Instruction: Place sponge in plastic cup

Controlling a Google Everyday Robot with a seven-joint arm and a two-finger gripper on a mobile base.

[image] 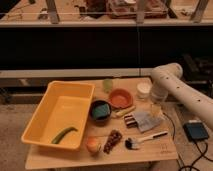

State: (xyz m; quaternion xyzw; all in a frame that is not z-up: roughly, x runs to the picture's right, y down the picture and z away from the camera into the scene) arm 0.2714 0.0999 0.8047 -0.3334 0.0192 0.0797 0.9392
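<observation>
The teal-green sponge (102, 110) lies inside a dark bowl (95, 106) at the middle of the wooden table. The pale yellow-green plastic cup (108, 85) stands upright at the table's back edge, behind the sponge and left of the orange bowl (120, 98). My white arm (175, 86) comes in from the right. My gripper (156, 108) hangs below the arm's bend, over the right part of the table, just below the white container (144, 90) and above the grey cloth (145, 120). It is well to the right of the sponge and the cup.
A large yellow bin (45, 117) with a green pepper (64, 134) fills the table's left. A banana (123, 112), a dark bar (131, 120), a brush (145, 139), a brown cluster (113, 141) and a round fruit (93, 145) lie at the front. A dark device (195, 131) with cables lies on the floor at right.
</observation>
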